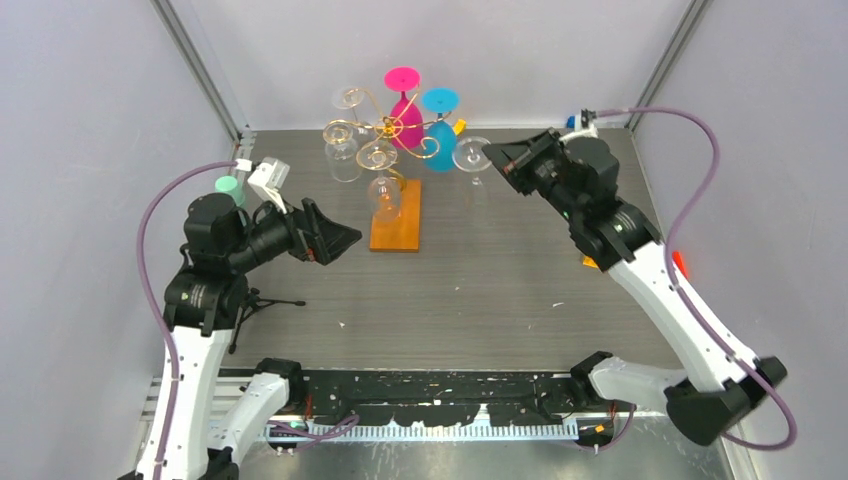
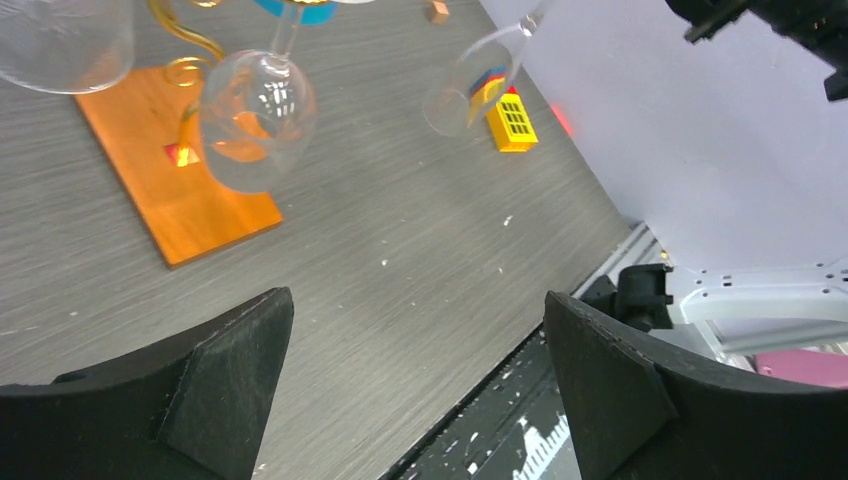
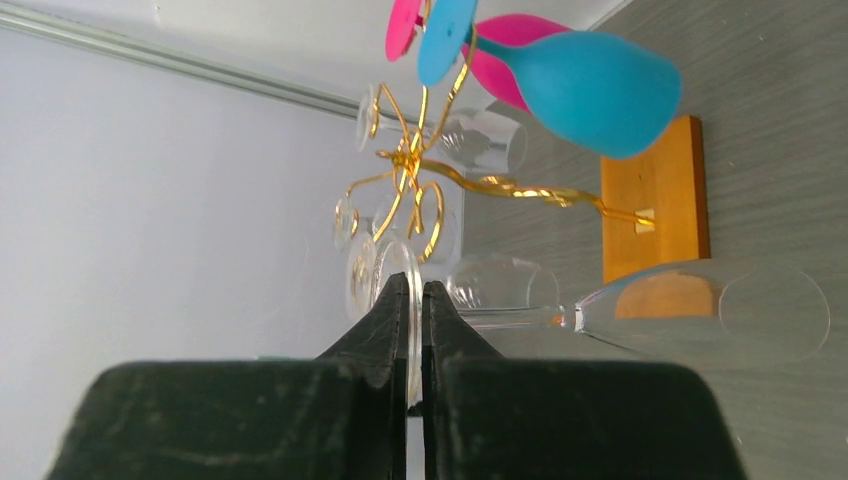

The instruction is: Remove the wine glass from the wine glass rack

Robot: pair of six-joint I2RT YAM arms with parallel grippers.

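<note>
- Grey wood-grain table (image 1: 480, 290), walled on three sides.
- Wine glass rack (image 1: 390, 128) at the back centre of it: gold spiral arms on an orange base (image 1: 397, 225).
- Right gripper (image 3: 416, 290) just right of the rack, clamped narrow on the foot disc of a clear wine glass (image 3: 720, 318).
- Left gripper (image 2: 418, 300) left of the rack's base, spread wide, holding nothing.
- Held clear wine glass lying sideways in the right wrist view, just right of the rack's arms. Looks clear of the wire, though contact is hard to judge.
- Pink glass (image 1: 405, 112) and blue glass (image 1: 440, 135) hung upside down on the rack's back arms.
- Three clear glasses (image 1: 342, 158) hung on the rack's left and front arms.
- Yellow block (image 2: 513, 120) on the table, well right of the rack.
</note>
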